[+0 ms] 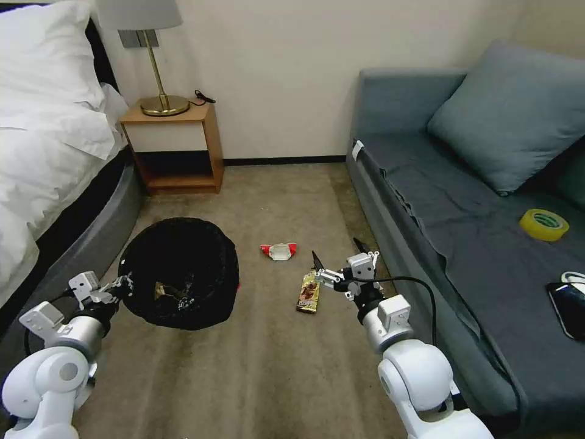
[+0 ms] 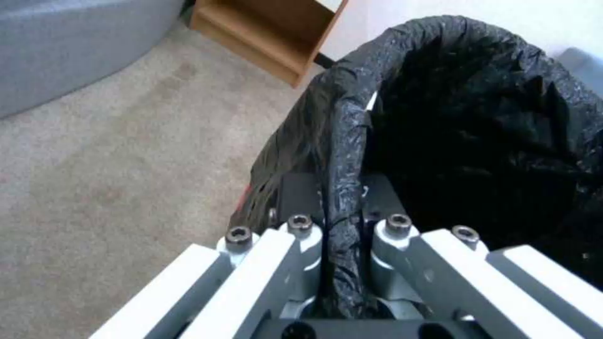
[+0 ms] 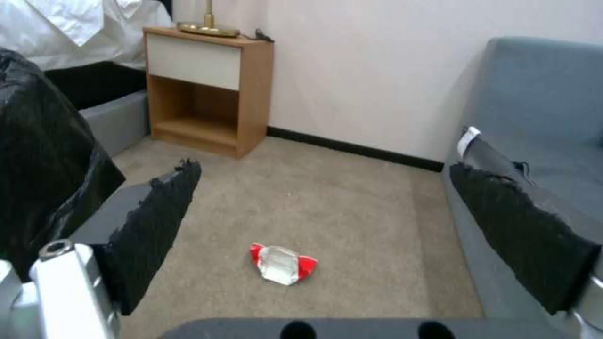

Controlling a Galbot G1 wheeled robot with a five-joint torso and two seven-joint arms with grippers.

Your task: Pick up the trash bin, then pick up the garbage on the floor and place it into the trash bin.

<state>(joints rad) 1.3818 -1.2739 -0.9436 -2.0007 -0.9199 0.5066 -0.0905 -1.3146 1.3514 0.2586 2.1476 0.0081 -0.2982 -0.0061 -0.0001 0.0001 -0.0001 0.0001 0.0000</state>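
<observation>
The trash bin is held off the carpet by its left rim, which is pinched between the fingers of the left gripper; its mouth is tilted toward the robot. The right gripper is spread wide just beside the brown-gold snack wrapper, whose long axis runs away from the robot. The white packet with red ends lies farther off, its long axis crosswise.

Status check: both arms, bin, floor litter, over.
Left gripper shut on trash bin rim. Right gripper open above snack wrapper. White packet ahead on carpet. Nothing blocking.
</observation>
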